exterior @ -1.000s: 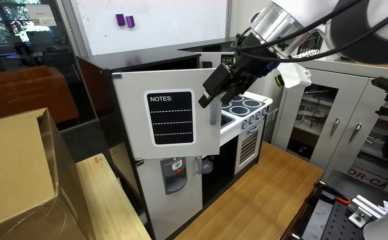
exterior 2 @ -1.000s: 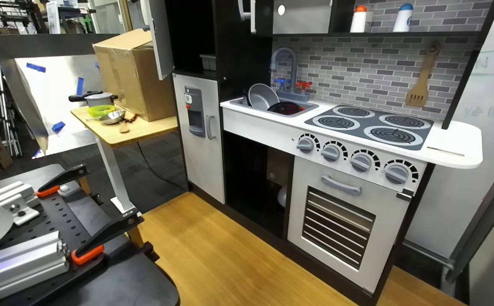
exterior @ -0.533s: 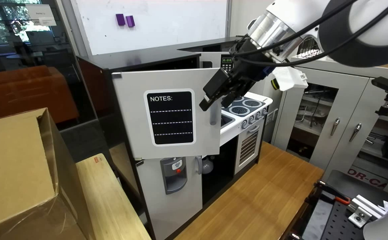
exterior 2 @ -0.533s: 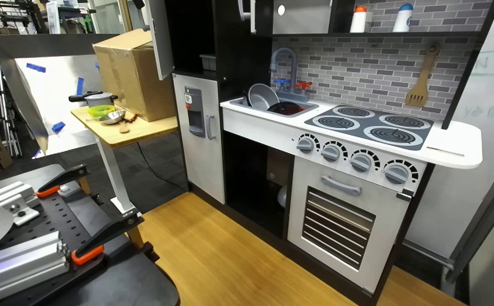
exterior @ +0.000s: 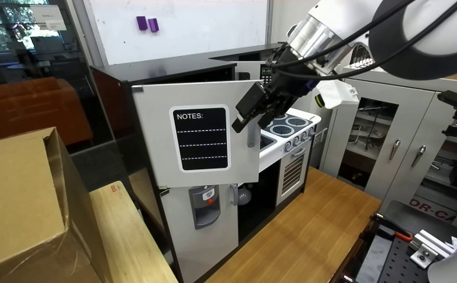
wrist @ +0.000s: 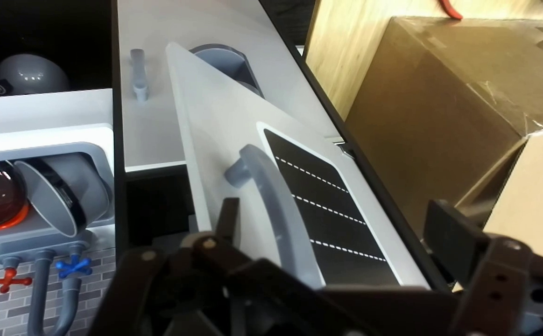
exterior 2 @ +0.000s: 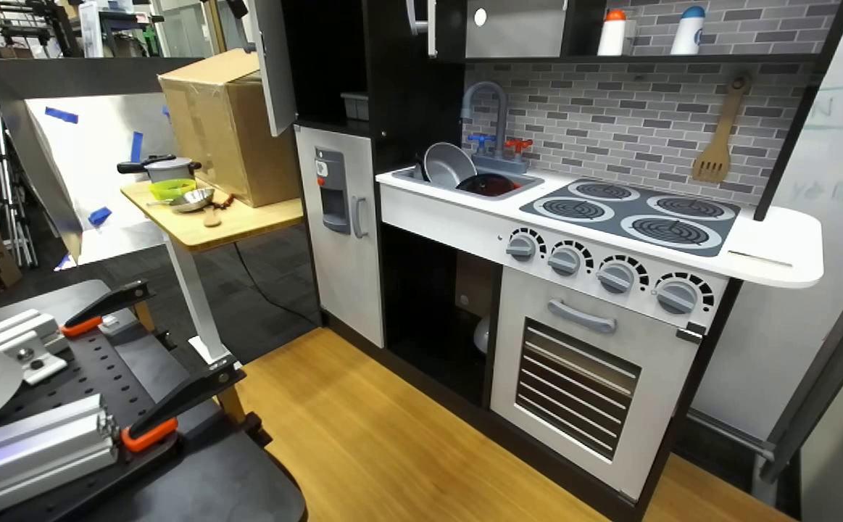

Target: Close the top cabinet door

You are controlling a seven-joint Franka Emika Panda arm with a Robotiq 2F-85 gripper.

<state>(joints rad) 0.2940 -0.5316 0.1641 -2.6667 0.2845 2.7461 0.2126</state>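
The top cabinet door (exterior: 199, 137) is pale, with a black notes panel, and stands open above the lower door (exterior: 220, 251). It shows nearly edge-on in an exterior view (exterior 2: 276, 80) and at a slant in the wrist view (wrist: 220, 121). Its grey curved handle (wrist: 276, 210) is near the free edge; in an exterior view the handle (exterior: 254, 135) is partly covered by the gripper. My gripper (wrist: 336, 217) is open, fingers wide apart. In the wrist view the handle lies between the fingers, nearer the left one. I cannot tell if a finger touches the door.
A cardboard box (exterior: 20, 196) stands on a wooden table (exterior: 134, 236) beside the cabinet. The sink (exterior 2: 410, 174) with pans and the stove top (exterior 2: 631, 217) adjoin the cabinet. A black work table with clamps (exterior 2: 182, 399) stands in front.
The arm and gripper have moved slightly left and down in an exterior view, across the door's free edge. The door has not visibly moved. The gripper stays open.
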